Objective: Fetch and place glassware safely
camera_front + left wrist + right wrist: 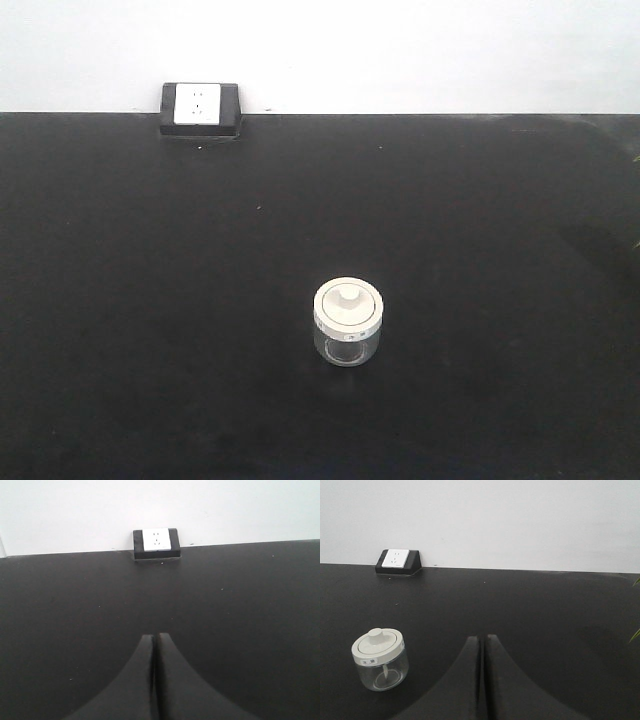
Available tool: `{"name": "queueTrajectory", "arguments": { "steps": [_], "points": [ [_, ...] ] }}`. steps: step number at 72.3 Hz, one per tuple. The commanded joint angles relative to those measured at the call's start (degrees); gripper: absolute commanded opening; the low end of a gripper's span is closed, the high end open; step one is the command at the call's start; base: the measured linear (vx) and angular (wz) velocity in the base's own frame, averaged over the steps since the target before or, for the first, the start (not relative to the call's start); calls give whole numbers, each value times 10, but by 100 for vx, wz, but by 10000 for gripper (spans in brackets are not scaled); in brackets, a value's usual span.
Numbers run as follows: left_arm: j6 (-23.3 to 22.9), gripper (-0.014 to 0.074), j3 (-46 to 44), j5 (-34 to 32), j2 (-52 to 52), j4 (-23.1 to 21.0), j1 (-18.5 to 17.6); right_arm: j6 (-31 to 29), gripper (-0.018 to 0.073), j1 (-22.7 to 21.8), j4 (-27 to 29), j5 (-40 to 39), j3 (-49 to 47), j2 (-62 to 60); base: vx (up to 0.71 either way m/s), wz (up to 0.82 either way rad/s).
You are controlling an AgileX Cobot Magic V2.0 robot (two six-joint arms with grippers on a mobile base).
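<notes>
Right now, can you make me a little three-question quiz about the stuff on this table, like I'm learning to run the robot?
1. True or false: the jar has its lid on.
2. Which wrist view shows the jar? A) left wrist B) right wrist C) both
3. Fill in: both end effectors, left and right, have fingers that are ____.

Key:
1. True. The off-white lid with its knob sits on the clear jar.
2. B. In the right wrist view the jar stands to the left of the end effector; the left wrist view shows only the socket box and the black table.
3. Shut. Neither holds anything.
</notes>
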Motion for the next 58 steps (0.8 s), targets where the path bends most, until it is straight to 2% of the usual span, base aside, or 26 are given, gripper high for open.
{"name": "queueTrajectory", "arguments": {
  "steps": [1, 31, 44, 58],
  "points": [
    [-4, -7, -14, -40, 7, -4, -4, -4, -8, -3, -9, -44, -13, 13, 0, 0],
    [-4, -7, -13, -40, 7, -4, -4, -4, -8, -3, -9, -44, -13, 13, 0, 0],
    [-2, -7, 15, -42, -29, -5, -4, -4, -8, -3, -9, -44, -13, 13, 0, 0],
    [43, -7, 89, -46, -110, -21, -3, -4, -8, -3, -9, -44, -13, 13, 0, 0]
  ]
}}
